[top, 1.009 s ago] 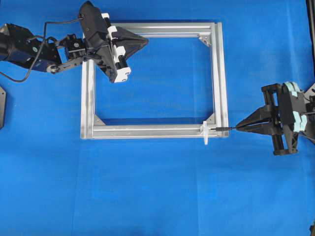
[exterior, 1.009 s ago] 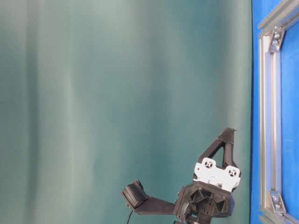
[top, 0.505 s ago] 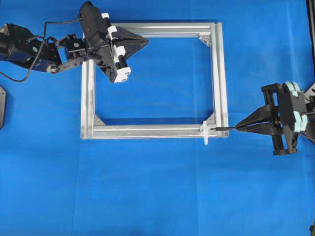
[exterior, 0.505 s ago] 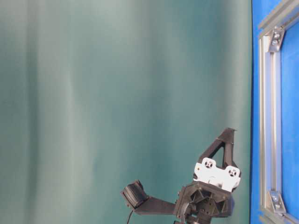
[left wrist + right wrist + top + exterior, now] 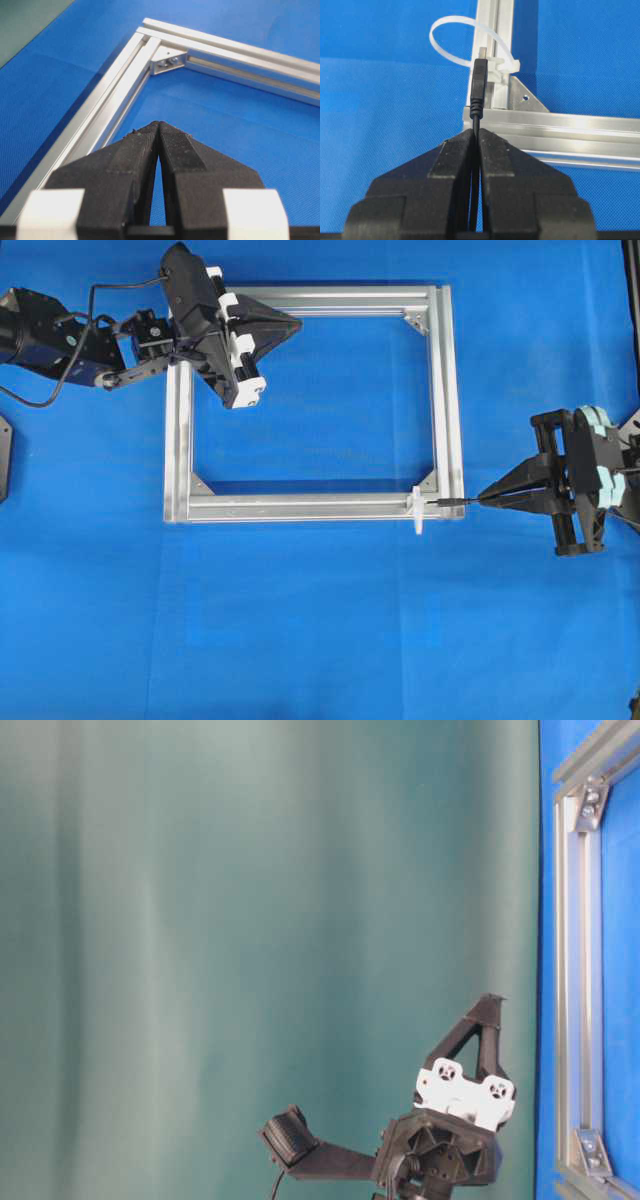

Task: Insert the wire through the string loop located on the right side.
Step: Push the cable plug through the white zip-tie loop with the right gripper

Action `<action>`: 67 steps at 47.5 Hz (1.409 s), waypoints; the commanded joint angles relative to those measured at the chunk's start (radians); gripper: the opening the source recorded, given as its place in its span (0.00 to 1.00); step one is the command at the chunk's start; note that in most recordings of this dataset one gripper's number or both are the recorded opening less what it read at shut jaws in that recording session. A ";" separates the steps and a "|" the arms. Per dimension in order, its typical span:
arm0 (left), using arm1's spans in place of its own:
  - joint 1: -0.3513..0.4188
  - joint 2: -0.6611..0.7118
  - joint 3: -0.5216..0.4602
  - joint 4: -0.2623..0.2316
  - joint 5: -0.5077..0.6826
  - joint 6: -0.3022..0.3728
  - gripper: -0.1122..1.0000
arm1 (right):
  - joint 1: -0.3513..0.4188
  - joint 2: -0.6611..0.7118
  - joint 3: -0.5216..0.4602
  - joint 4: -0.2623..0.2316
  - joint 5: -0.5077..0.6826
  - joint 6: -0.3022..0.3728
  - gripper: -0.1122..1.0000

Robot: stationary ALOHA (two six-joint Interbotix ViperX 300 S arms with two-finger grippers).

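Beside the ribbed aluminium frame point(image 5: 540, 122), a thin white string loop point(image 5: 465, 35) curves.

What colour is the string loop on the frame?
White, slightly translucent: the string loop shows best in the right wrist view, fastened to the silver frame.

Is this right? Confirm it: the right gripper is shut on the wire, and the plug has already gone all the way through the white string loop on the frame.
Not quite. The right gripper is shut on the wire, but the plug has not passed through the string loop; its tip sits just at the loop by the frame. The right wrist view shows it.
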State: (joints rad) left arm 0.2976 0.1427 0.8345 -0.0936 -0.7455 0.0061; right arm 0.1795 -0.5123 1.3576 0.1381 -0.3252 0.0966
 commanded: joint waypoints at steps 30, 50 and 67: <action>0.002 -0.029 -0.018 0.002 -0.011 -0.002 0.10 | 0.003 0.163 -0.078 -0.002 -0.121 0.003 0.07; 0.002 -0.028 -0.023 0.003 -0.011 -0.015 0.10 | -0.018 0.383 -0.213 0.008 -0.216 0.000 0.07; -0.046 -0.029 -0.017 0.003 -0.009 -0.023 0.10 | -0.020 0.383 -0.213 0.008 -0.213 0.000 0.07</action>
State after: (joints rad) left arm 0.2838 0.1427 0.8299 -0.0936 -0.7455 -0.0138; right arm 0.1626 -0.1227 1.1597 0.1427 -0.5308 0.0982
